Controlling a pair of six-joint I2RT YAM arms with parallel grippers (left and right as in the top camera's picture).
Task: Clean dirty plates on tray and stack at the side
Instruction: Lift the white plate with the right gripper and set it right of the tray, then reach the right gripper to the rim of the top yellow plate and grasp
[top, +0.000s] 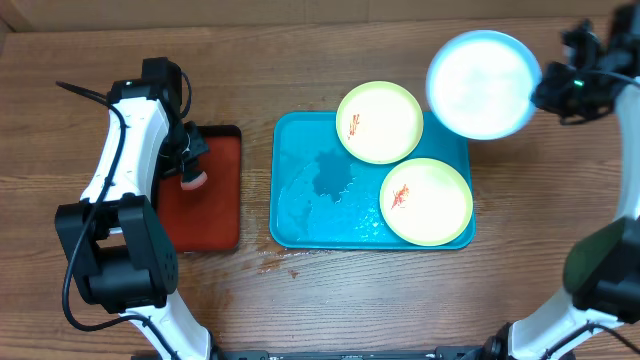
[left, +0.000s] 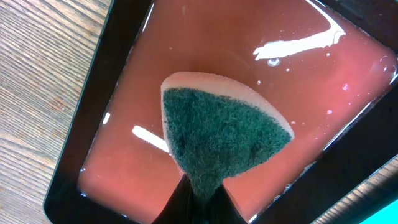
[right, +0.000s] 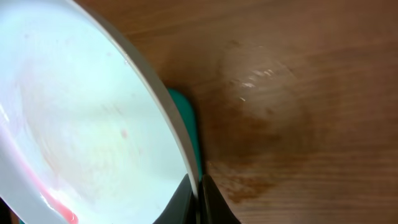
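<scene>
Light blue plate (top: 483, 83) hangs aloft beyond the far-right corner of the turquoise tray (top: 305, 215), its rim pinched in the right gripper (right: 198, 200); the left gripper (left: 198, 200) clamps a green-faced sponge (left: 224, 134) over the wet red tray (top: 222, 210); best set the plate down to the right of the tray; smeared yellow-green plates (top: 379, 122) crowd the tray's right side; bare wood to its right looks free for stacking.

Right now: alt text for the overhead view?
The right gripper holds a light blue plate by its rim above the blue tray's far right corner. Two yellow-green plates with red smears lie on it. The left gripper holds a sponge over a red tray.
</scene>
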